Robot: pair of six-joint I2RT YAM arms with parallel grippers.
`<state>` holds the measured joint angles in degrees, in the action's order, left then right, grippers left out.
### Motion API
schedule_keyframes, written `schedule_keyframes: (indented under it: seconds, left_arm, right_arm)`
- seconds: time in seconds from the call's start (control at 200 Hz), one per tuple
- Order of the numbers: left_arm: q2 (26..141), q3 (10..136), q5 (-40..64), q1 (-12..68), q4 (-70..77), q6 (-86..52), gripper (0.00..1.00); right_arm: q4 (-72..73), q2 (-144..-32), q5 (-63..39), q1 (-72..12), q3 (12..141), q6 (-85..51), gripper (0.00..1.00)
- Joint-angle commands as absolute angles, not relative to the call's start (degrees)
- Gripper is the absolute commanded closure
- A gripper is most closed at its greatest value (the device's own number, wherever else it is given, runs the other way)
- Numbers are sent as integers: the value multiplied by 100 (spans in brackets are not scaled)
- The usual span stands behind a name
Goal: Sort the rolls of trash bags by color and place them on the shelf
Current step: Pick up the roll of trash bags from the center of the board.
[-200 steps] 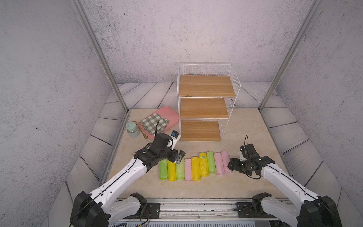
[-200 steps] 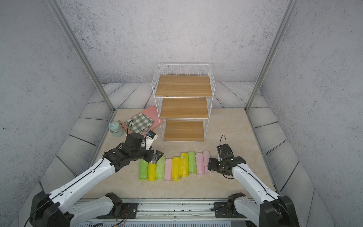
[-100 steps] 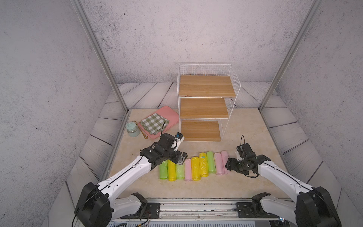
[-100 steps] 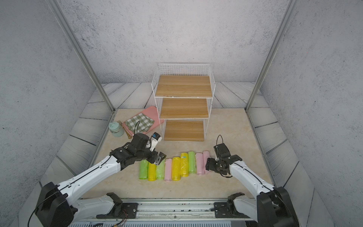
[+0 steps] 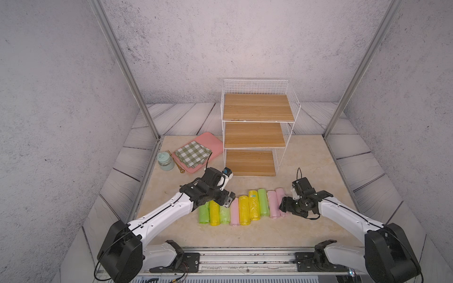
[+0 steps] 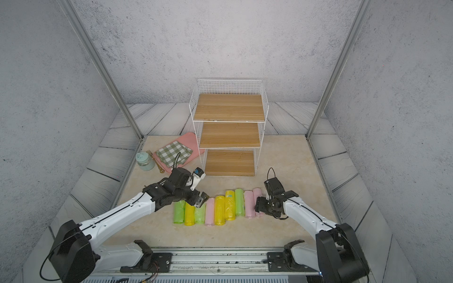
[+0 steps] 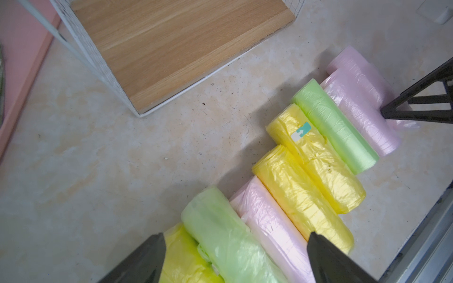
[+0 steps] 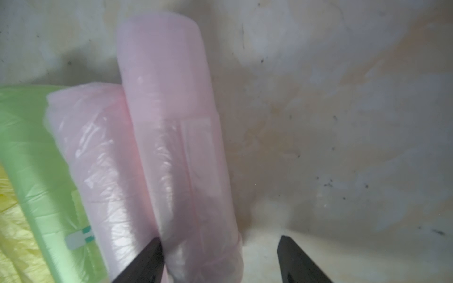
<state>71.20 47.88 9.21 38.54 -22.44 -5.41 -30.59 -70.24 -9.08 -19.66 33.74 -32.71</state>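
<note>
Several rolls of trash bags lie side by side in a row on the table, light green (image 5: 203, 214), yellow (image 5: 244, 209) and pink (image 5: 234, 213), in mixed order. My left gripper (image 5: 226, 199) hangs open over the row's left part; in the left wrist view a green roll (image 7: 220, 235) and a pink roll (image 7: 272, 230) lie between its fingers (image 7: 157, 247). My right gripper (image 5: 284, 208) is open astride the rightmost pink roll (image 8: 176, 152): one finger (image 8: 149, 257) touches it, the other stands apart. The shelf (image 5: 255, 107) stands behind, its three boards bare.
A pink tray (image 5: 210, 144) with a green-white checkered cloth (image 5: 193, 154) lies left of the shelf. A mint jar (image 5: 165, 161) and a gold utensil (image 5: 177, 166) sit beside it. A metal rail (image 5: 245, 257) runs along the front edge.
The right gripper has slid left onto the end pink roll and its jaws have narrowed. The left gripper has shifted a little right over the row, staying open.
</note>
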Motion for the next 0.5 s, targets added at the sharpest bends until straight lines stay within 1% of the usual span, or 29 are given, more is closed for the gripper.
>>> schedule_keyframes:
  seconds: [0.0, 0.16, 0.225, 0.285, 0.385, 0.495]
  left_arm:
    - [7163, 4931, 844, 3907, -2184, -466, 3]
    - [7259, 4974, 862, 3911, -2192, -448, 3]
    - [7277, 4975, 870, 3911, -2202, -432, 3]
    - [7282, 4975, 848, 3911, -2195, -431, 3]
    - [7288, 4989, 822, 3912, -2189, -431, 3]
    - [7327, 5047, 835, 3911, -2162, -426, 3]
  right_arm:
    - [-3181, -7229, -939, -1999, 3470, -3222, 25]
    - [-3185, -7425, -963, -2006, 3504, -3189, 32]
    - [-3198, -7457, -923, -2010, 3494, -3183, 33]
    - [-3174, -7440, -886, -2010, 3457, -3190, 34]
    - [-3166, -7338, -801, -2006, 3402, -3199, 39]
    - [-3192, -7227, -753, -2012, 3399, -3186, 42]
